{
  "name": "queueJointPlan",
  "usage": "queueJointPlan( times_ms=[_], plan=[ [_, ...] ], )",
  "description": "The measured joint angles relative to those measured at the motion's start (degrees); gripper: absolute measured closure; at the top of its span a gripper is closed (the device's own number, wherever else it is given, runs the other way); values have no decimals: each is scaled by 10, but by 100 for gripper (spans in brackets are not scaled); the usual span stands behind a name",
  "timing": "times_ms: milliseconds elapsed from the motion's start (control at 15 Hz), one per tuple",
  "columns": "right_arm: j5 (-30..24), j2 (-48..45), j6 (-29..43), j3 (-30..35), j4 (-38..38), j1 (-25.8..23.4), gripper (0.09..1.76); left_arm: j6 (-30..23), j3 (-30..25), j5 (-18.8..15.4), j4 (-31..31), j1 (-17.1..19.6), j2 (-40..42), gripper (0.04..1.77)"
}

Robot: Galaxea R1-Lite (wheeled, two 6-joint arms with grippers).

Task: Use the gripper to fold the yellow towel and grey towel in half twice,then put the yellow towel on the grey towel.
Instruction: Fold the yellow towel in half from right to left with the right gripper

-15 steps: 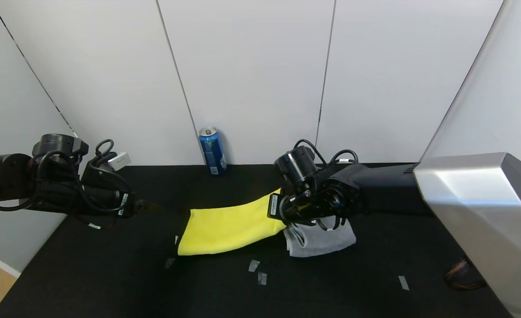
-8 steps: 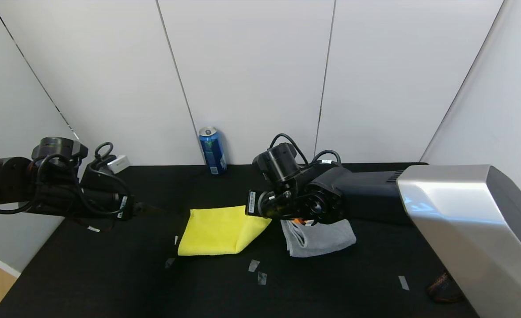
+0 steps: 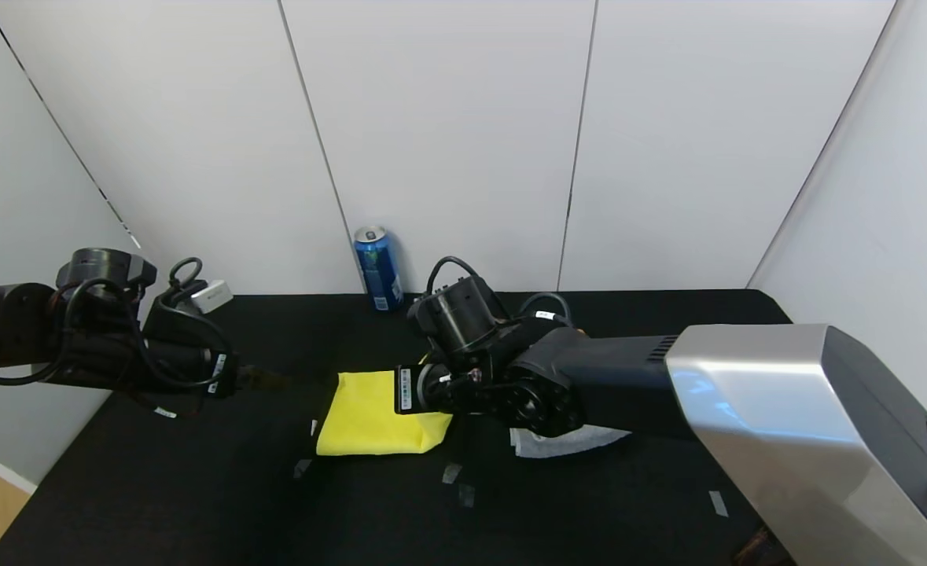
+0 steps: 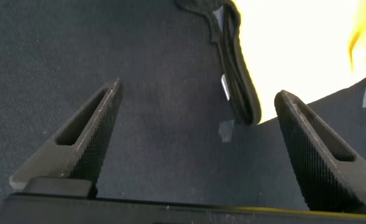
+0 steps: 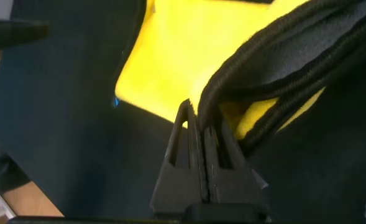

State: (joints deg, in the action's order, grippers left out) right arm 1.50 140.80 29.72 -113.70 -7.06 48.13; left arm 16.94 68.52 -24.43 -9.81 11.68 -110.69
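The yellow towel (image 3: 361, 424) lies doubled over at the middle of the black table, its fold facing right. My right gripper (image 3: 424, 391) is over its right part, shut on the towel's black-bound edge (image 5: 263, 74); in the right wrist view the jaws (image 5: 193, 109) pinch that edge above the yellow cloth (image 5: 170, 56). The folded grey towel (image 3: 561, 442) lies just right of it, mostly hidden under my right arm. My left gripper (image 3: 274, 381) hovers left of the yellow towel, open and empty (image 4: 199, 90), with the towel's edge (image 4: 294, 43) ahead of it.
A blue can (image 3: 377, 269) stands at the back by the wall. Small tape marks (image 3: 451, 472) (image 3: 717, 503) dot the table's front. White wall panels close in the back and sides. The table's left edge (image 3: 7, 511) drops to a wooden floor.
My right arm has swung left with the yellow towel's right end, laying it over the left half; the towel is now about two thirds as long. The left arm has barely moved.
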Motion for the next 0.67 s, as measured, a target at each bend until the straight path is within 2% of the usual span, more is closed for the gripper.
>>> queueJointPlan(
  times_ms=[667],
  plan=[
    [-100, 37, -5, -2, 81, 15, 172, 1, -9, 0, 1, -1, -1, 9]
  ],
)
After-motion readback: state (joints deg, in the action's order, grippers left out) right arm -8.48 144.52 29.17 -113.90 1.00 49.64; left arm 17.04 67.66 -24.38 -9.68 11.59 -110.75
